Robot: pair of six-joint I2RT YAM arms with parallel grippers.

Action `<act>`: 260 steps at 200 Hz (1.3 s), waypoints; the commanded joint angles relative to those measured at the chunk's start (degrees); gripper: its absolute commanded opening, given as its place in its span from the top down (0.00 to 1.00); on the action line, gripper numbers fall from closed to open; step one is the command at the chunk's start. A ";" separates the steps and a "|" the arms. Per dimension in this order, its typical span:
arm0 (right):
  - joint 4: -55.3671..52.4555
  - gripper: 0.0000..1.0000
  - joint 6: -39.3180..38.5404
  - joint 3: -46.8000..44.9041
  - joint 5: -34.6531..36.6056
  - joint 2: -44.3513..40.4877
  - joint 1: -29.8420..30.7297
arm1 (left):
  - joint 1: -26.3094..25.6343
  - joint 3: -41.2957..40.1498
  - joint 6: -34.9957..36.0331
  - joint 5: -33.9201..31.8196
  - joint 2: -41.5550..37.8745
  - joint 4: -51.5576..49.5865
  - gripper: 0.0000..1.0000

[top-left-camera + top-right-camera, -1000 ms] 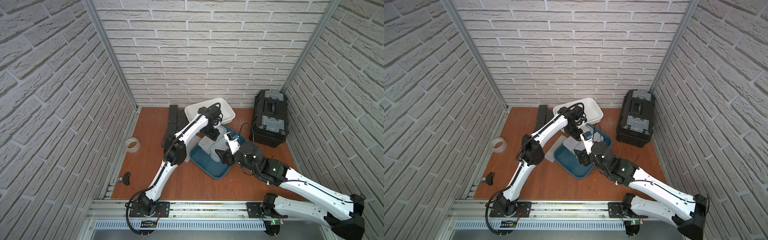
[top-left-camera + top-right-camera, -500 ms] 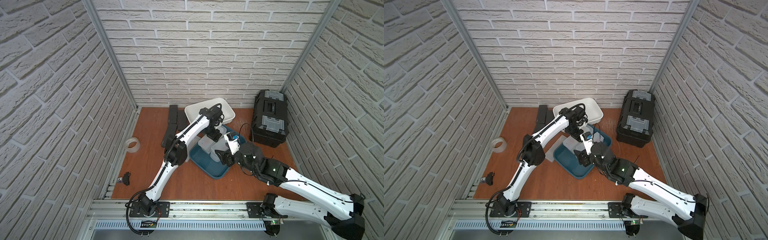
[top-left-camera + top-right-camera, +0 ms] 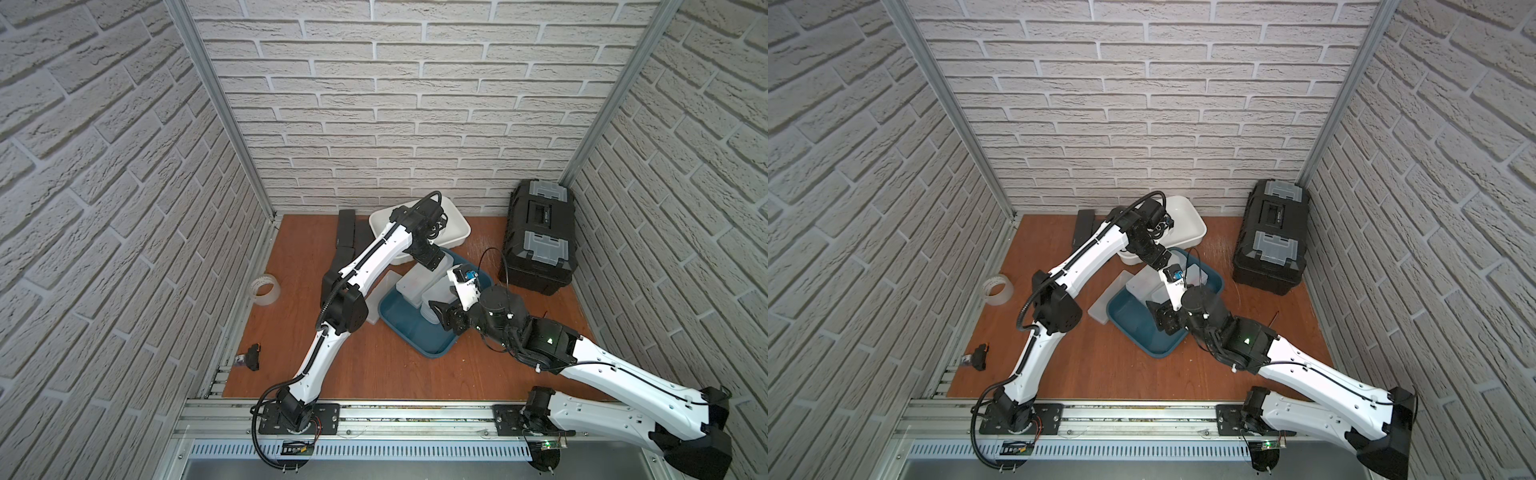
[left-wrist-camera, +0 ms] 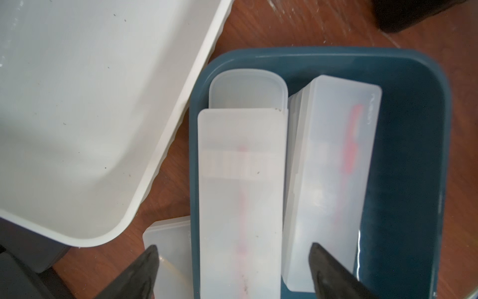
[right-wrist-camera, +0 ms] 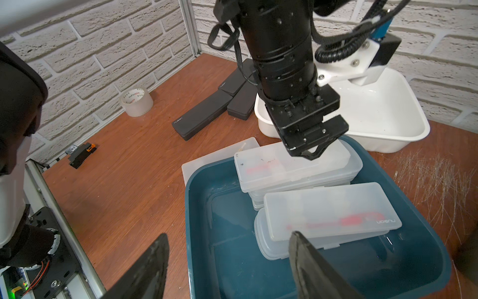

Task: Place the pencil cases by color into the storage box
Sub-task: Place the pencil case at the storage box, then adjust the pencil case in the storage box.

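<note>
Frosted white pencil cases lie in two stacks in the teal storage box (image 3: 415,345) (image 5: 201,233). My left gripper (image 4: 232,247) (image 5: 314,152) hovers open just above the top case (image 4: 240,194) (image 5: 292,165) of the far stack, its fingers astride it and apart from it. The other stack (image 4: 333,168) (image 5: 328,209) lies beside it. My right gripper (image 5: 229,234) (image 3: 440,316) stands open and holds nothing over the box's near part. One white case (image 5: 219,152) (image 4: 170,240) lies on the table against the box. Black cases (image 5: 204,114) (image 3: 347,232) lie at the back left.
A white tub (image 3: 453,226) (image 5: 375,111) stands behind the teal box, touching it. A black toolbox (image 3: 540,237) sits at the back right. A clear tape roll (image 3: 266,289) and a small black clip (image 3: 251,356) lie by the left wall.
My left gripper has opened over the far stack of white cases, and the top case now lies free on it. The right arm has stayed still.
</note>
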 commanded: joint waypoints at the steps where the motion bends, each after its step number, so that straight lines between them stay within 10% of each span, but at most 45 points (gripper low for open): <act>1: 0.76 0.26 0.14 1.41 0.99 -0.93 0.61 | 0.46 -1.76 -0.48 0.60 -3.57 2.08 0.15; 123: 0.81 0.26 0.27 1.32 1.92 -0.83 1.12 | -0.93 -14.55 -2.97 4.63 -3.50 7.27 0.34; 260: 1.16 0.26 0.73 0.96 2.31 -1.37 1.61 | -6.71 -11.69 -3.05 -8.23 5.47 1.25 0.36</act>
